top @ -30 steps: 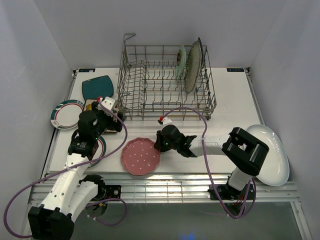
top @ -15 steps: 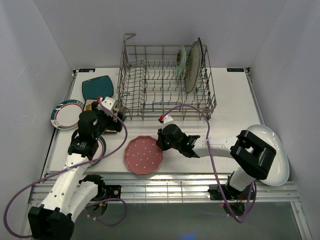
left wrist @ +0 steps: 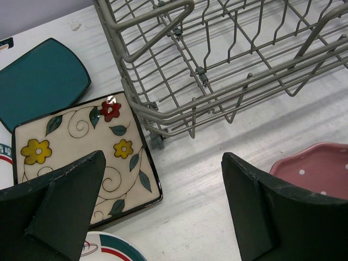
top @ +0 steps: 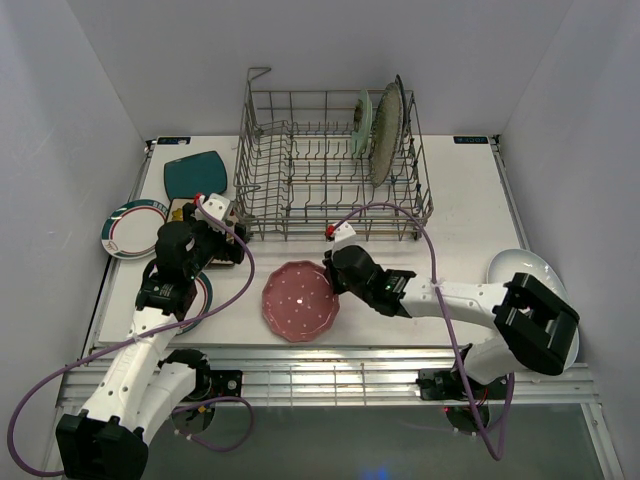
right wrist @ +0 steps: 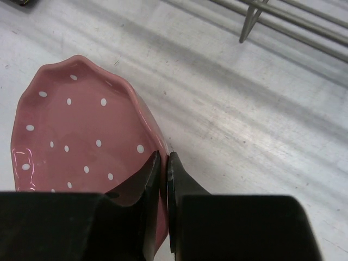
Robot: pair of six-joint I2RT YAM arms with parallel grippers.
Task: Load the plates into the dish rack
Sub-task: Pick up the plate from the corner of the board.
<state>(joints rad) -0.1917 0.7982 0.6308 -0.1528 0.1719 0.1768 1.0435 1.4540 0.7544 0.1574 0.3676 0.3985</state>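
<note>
On the white table (top: 470,200), the dish rack (top: 300,190) sits upper centre, 3 plates (top: 383,130) upright at its right end. The right gripper (right wrist: 165,163) pinches the rim of the pink dotted plate (top: 300,300) just below it; the left gripper (left wrist: 162,168) gapes wide, empty.

Two white arms with black wrists. The left arm (top: 140,345) reaches forward on its own side, its end effector (left wrist: 163,163) spread wide. The right arm (top: 465,298) stretches low toward the left, its end effector (right wrist: 163,157) pinched nearly closed.
</note>
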